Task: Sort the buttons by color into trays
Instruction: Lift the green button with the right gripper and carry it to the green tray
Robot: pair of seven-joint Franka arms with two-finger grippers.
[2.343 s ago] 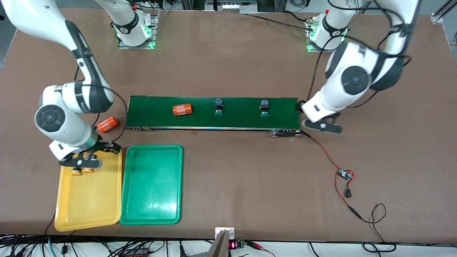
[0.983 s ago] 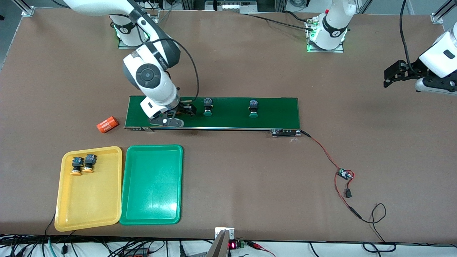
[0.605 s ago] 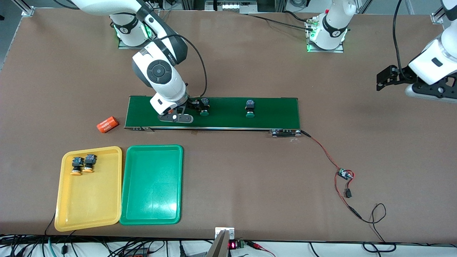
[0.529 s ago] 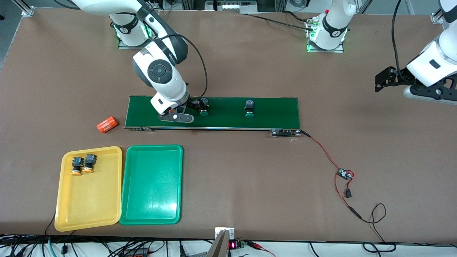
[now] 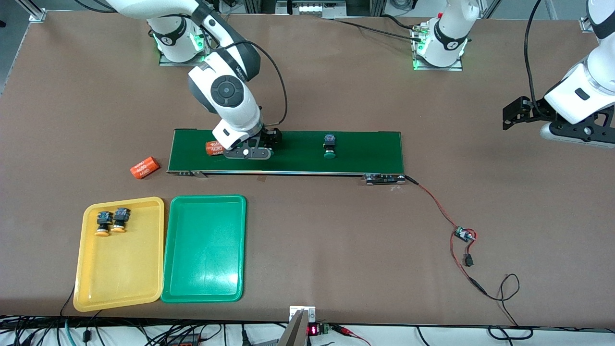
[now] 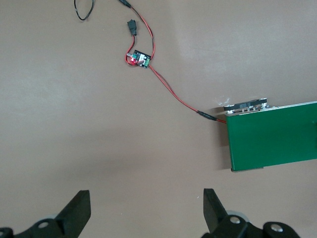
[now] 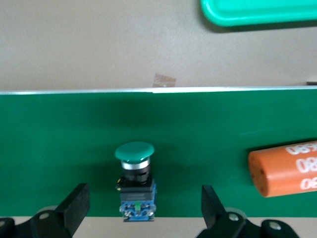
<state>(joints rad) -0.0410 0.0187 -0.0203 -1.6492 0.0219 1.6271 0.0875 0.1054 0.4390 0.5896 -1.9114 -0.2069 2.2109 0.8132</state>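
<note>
Two yellow-capped buttons (image 5: 110,223) lie in the yellow tray (image 5: 120,283); the green tray (image 5: 204,269) beside it holds nothing. One green-capped button (image 5: 329,146) lies on the dark-green belt (image 5: 365,151). A second green-capped button (image 7: 135,181) lies on the belt's edge between the wide-apart fingers of my right gripper (image 7: 143,206), untouched; the front view hides it under that gripper (image 5: 270,140). My left gripper (image 5: 511,117) hangs open over bare table past the belt's end, with nothing between its fingers (image 6: 77,213).
An orange "4680" cylinder (image 5: 214,147) lies on the belt beside the right gripper; another (image 5: 144,167) lies on the table off the belt's end. A red-and-black wire runs from the belt to a small circuit board (image 5: 463,234).
The right gripper slid along the belt toward the left arm's end and now straddles the green button, uncovering the orange cylinder. The belt carried both green buttons toward the right arm's end. The left arm rose and moved away from the belt's end.
</note>
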